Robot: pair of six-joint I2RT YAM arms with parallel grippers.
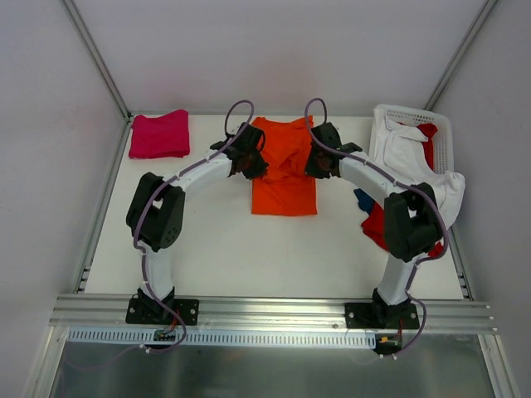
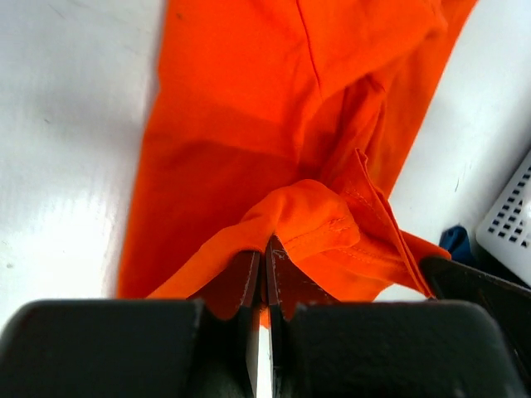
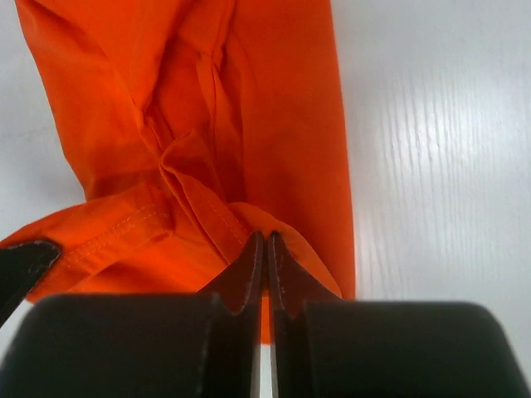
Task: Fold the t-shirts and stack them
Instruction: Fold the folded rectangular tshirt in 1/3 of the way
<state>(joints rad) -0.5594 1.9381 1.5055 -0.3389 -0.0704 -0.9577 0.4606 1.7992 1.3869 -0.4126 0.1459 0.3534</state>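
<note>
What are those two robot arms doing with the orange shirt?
They are folding it. The orange shirt lies in the middle of the table. The left gripper and the right gripper are each shut on a pinch of its cloth, one on each side. A pink shirt sits folded in the far left corner. A white shirt hangs out of the basket on the right, waiting its turn.

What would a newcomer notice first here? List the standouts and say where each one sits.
The bright orange t-shirt lies in the centre, with the left tool and the right tool each shut on cloth at its side edges. A folded magenta-pink t-shirt sits at the far left. At the far right, other shirts spill out of a white basket.
</note>
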